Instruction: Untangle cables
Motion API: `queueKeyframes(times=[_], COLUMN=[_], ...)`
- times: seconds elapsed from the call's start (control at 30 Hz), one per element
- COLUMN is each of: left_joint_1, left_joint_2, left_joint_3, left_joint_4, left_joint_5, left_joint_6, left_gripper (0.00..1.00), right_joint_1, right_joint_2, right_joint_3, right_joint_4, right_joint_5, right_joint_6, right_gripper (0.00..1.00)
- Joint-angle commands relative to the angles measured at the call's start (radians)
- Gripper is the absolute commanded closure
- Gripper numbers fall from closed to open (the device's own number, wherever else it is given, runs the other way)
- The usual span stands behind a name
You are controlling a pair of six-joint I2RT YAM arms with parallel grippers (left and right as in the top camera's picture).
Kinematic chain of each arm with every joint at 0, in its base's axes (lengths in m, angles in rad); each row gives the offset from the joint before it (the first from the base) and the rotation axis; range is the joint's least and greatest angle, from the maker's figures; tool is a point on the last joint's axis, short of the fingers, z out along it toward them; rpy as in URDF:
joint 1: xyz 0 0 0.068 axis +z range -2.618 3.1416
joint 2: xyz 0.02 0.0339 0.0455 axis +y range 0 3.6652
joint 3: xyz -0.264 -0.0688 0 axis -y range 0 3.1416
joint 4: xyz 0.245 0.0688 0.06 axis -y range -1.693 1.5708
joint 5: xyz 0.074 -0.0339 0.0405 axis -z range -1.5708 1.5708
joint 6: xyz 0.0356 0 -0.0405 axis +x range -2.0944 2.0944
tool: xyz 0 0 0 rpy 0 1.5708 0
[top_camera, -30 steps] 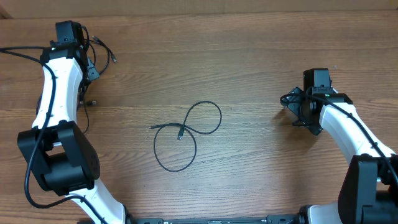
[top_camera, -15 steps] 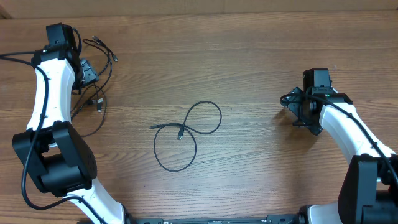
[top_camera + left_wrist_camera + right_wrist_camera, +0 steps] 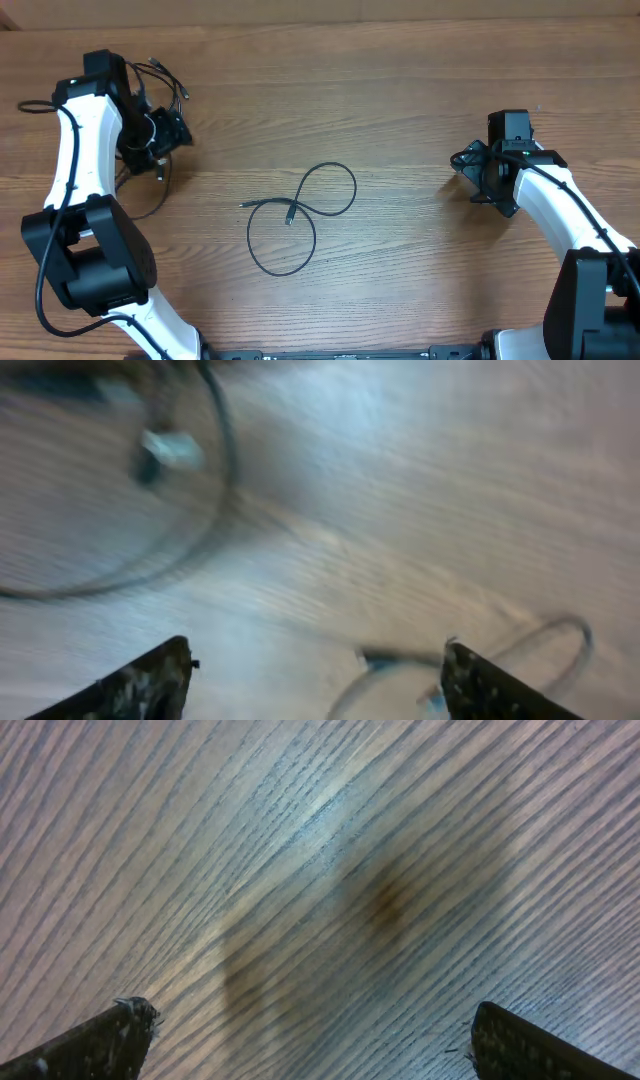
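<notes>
One thin black cable (image 3: 300, 215) lies in a loose figure-eight at the table's middle, its plug ends near the crossing. More cables (image 3: 160, 78) lie bunched at the far left, with a plug (image 3: 158, 168) and a loop (image 3: 148, 205) trailing toward the front. My left gripper (image 3: 172, 135) hovers just right of that bunch, open and holding nothing. The left wrist view is blurred: a cable loop (image 3: 215, 490) and plug (image 3: 165, 448) lie ahead, and my left gripper (image 3: 315, 680) is empty. My right gripper (image 3: 470, 175) (image 3: 310, 1040) stands open over bare wood.
The wooden table (image 3: 420, 90) fills the view. The left arm's own thick black cable (image 3: 35, 103) loops at the far left edge. Both arm bases (image 3: 95, 265) stand at the front corners.
My left gripper has opened and let go of the cable bunch, which dropped to the table at the far left. The gripper then swung a little right. The right arm has not moved.
</notes>
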Motion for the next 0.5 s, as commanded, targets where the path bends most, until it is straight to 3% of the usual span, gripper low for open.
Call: queueKeyframes(times=[0.0, 0.23, 0.47], left_joint_1=[-0.046, -0.173, -0.339], left_joint_2=[0.005, 0.005, 0.005], left_joint_3=[-0.003, -0.114, -0.316], left_joint_4=[-0.039, 0.016, 0.245], left_joint_5=[0.098, 0.102, 0.101], left_joint_6=[0.047, 0.047, 0.012], left_gripper=[0.21, 0.2, 0.2], right_joint_1=[-0.003, -0.003, -0.003], right_joint_2=[-0.016, -0.016, -0.016], right_joint_3=[0.0, 0.0, 0.0], right_joint_4=[0.005, 0.005, 0.005], right_joint_5=[0.001, 0.001, 0.001], right_joint_6=[-0.006, -0.006, -0.006], right_gripper=[0.0, 0.0, 0.0])
